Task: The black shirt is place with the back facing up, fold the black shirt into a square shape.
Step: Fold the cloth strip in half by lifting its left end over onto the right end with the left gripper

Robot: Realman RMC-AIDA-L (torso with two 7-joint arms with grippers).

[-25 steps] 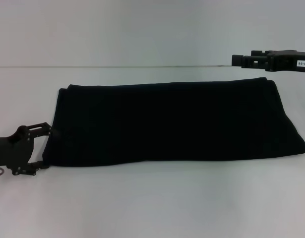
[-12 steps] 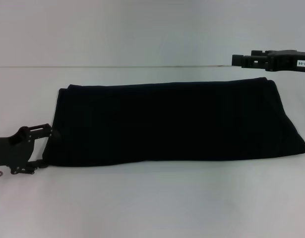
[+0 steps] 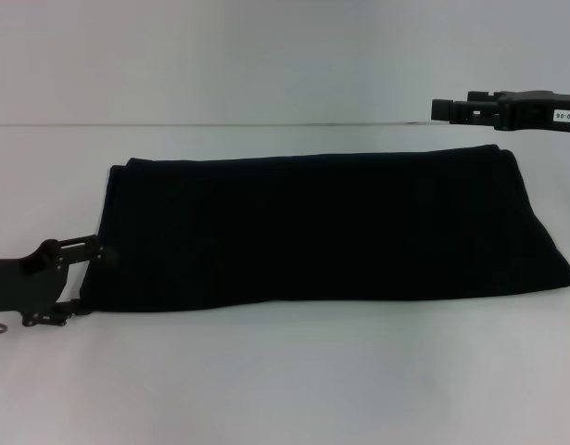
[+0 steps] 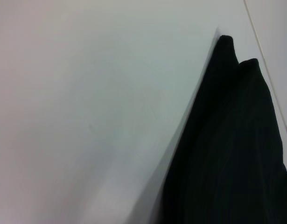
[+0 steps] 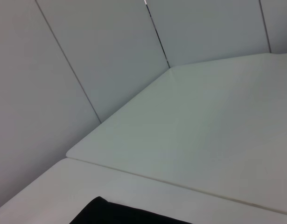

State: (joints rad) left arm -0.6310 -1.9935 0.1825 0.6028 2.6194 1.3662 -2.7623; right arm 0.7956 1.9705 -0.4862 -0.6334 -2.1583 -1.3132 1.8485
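My left gripper sits low at the near left, its two fingers spread apart, upper finger and lower finger pointing right from the dark forearm that enters from the left edge. My right gripper hangs raised at the far right, arm level, tip pointing left; its finger state is unclear.

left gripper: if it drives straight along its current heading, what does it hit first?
Most likely the large black soft-fabric shirt. The left gripper sits at the shirt's near-left corner, jaws open and pointing into its left edge. Its height over the white table is unclear, so it may skim above.
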